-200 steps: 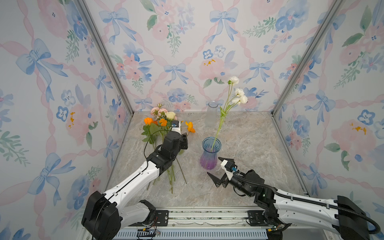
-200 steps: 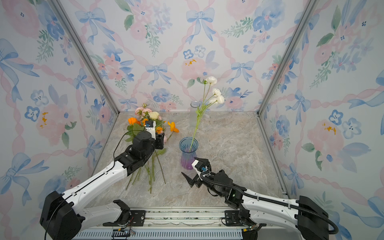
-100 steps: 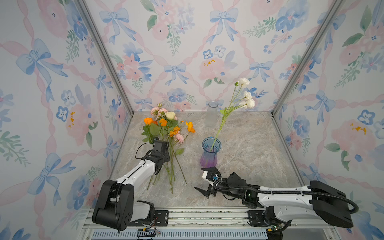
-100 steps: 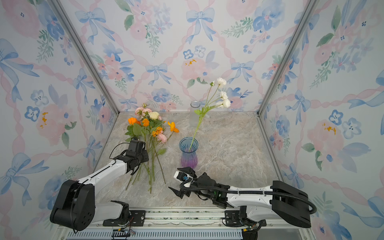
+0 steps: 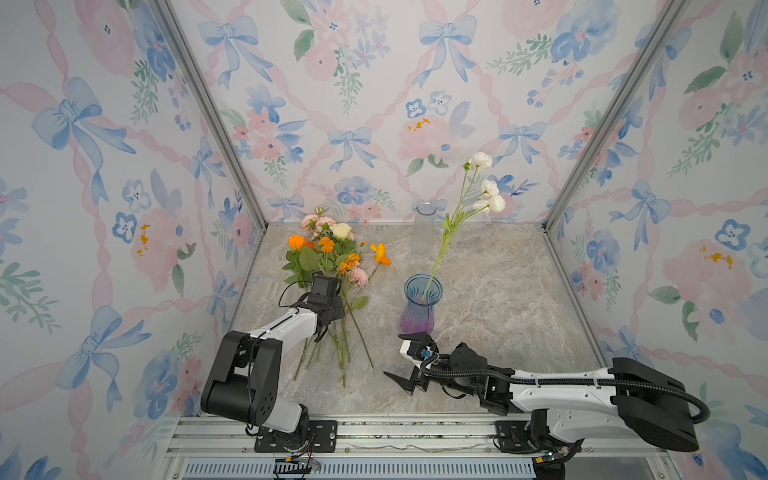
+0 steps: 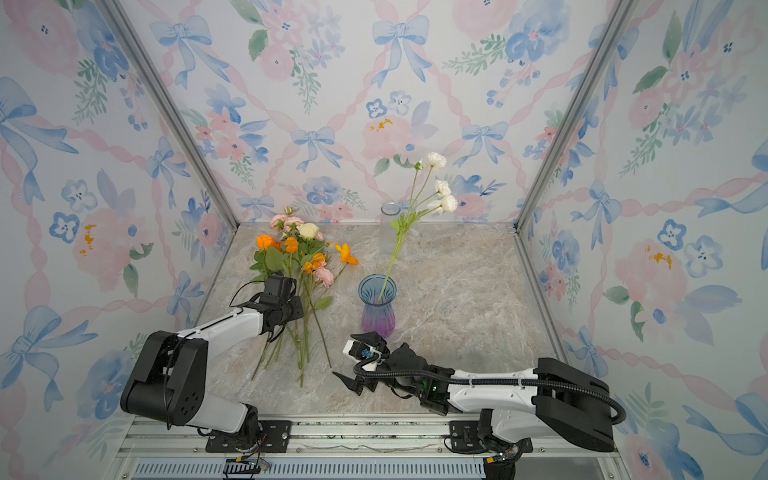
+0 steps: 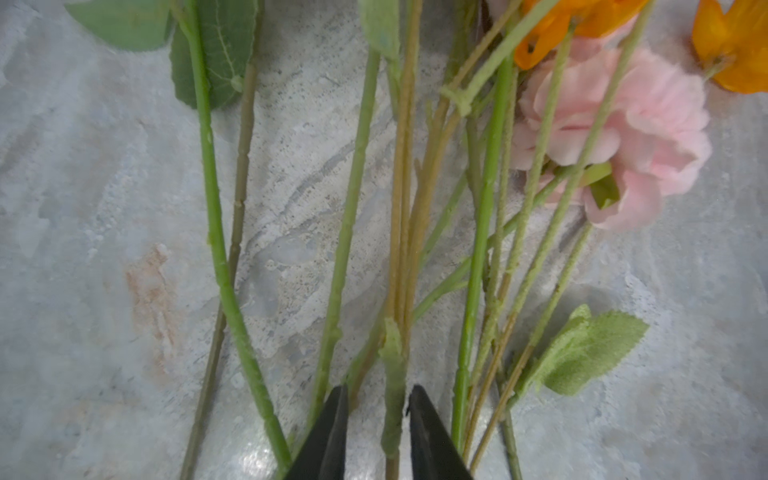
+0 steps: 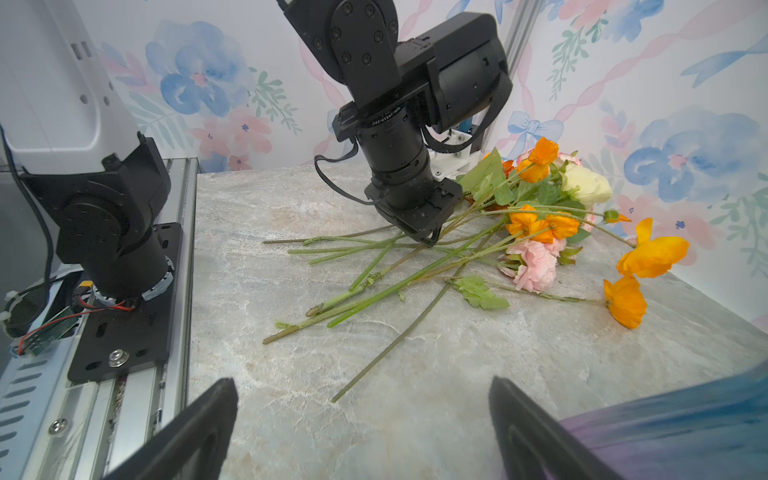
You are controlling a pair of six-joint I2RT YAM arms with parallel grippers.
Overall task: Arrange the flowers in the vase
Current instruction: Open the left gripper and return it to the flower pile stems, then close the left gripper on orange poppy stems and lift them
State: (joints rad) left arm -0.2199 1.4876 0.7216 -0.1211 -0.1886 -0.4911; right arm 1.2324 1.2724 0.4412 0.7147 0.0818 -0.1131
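Left wrist view: neighbouring flower stems (image 7: 343, 249) beside gripper (image 7: 377, 390)

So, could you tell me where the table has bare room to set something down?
Widest bare patch: table right of the vase, up to the right wall, from the bottle at the back down to the right arm. Crowded: left side, where flowers lie under the left claw.
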